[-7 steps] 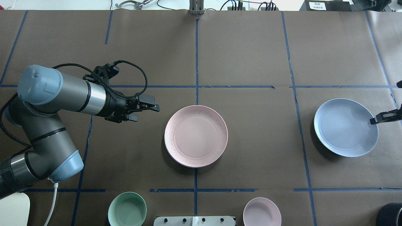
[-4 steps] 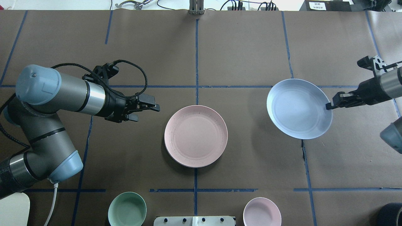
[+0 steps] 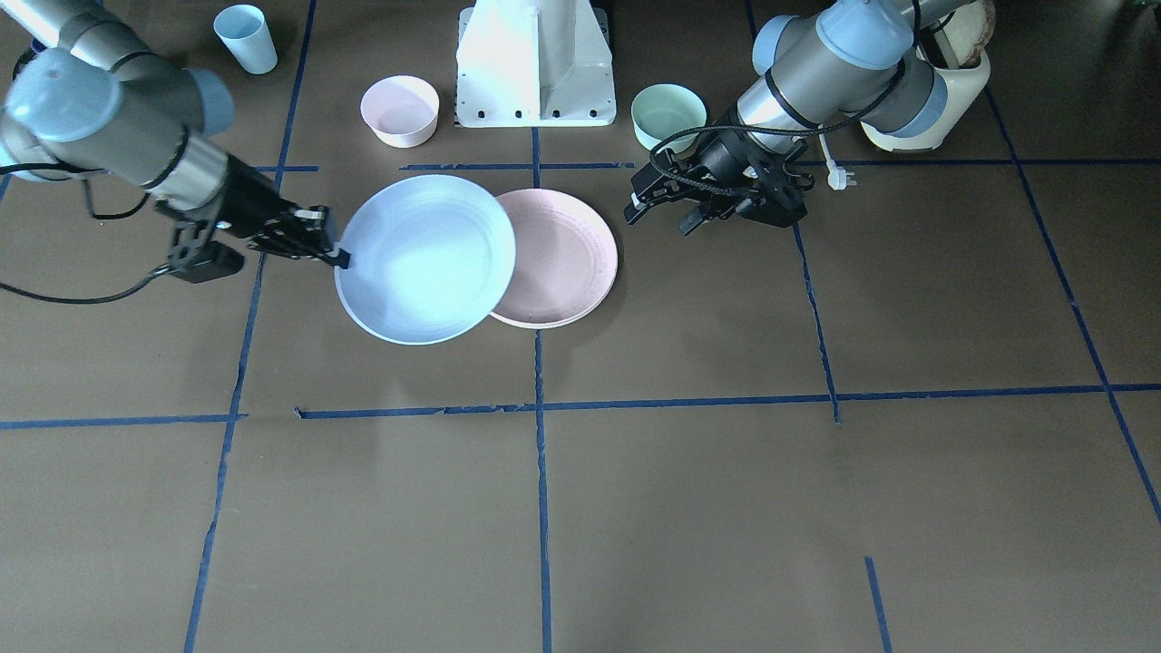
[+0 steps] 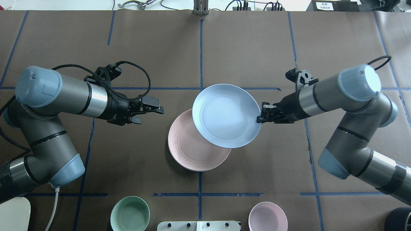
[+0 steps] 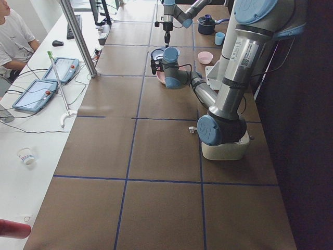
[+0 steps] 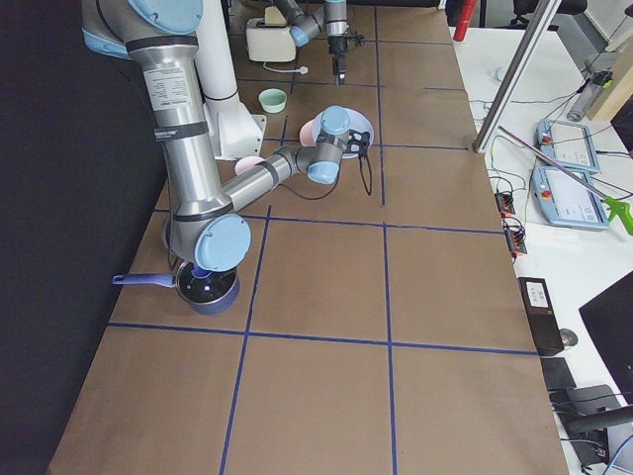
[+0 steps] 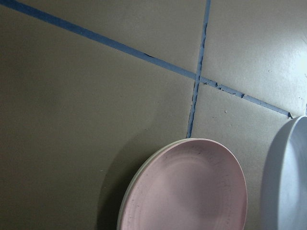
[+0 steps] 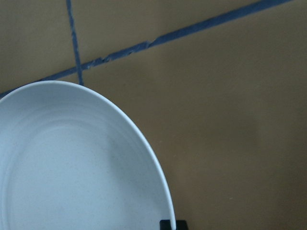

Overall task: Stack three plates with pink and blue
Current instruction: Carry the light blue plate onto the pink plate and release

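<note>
The pale pink plate lies at the table's middle; it also shows in the front view. In the left wrist view a cream-white rim shows right under it. My right gripper is shut on the right rim of the light blue plate and holds it in the air, overlapping the pink plate's far right part. The front view shows the same grip and the blue plate. My left gripper is open and empty, left of the pink plate and apart from it.
A mint-green bowl and a small pink bowl stand at the near edge by the robot base. A blue cup and a dark pot stand on the robot's right.
My right arm has carried the blue plate leftward from the table's right side to over the pink plate's edge. The left arm has not moved.
</note>
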Available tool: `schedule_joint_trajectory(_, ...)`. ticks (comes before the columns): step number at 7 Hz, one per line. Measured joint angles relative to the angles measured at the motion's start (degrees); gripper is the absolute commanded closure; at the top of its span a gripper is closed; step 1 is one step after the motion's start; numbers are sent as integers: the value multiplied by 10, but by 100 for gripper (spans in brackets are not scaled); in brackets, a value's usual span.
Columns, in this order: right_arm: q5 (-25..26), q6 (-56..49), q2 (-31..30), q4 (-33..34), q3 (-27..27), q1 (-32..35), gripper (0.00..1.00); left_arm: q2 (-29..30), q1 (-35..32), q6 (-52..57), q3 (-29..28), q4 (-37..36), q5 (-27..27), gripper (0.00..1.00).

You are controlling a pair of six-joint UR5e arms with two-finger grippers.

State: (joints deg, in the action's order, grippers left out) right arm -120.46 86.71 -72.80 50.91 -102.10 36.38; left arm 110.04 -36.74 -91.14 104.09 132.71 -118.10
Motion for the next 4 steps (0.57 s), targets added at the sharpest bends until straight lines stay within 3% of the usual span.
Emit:
schedule_joint_trajectory(2, 96, 14, 47, 84, -15, -81, 100, 0, 0, 0, 1, 0, 0, 0)
schedule_joint_trajectory(4, 123, 15, 56, 103, -16, -105, 99, 1, 0, 0, 0, 0, 0, 0)
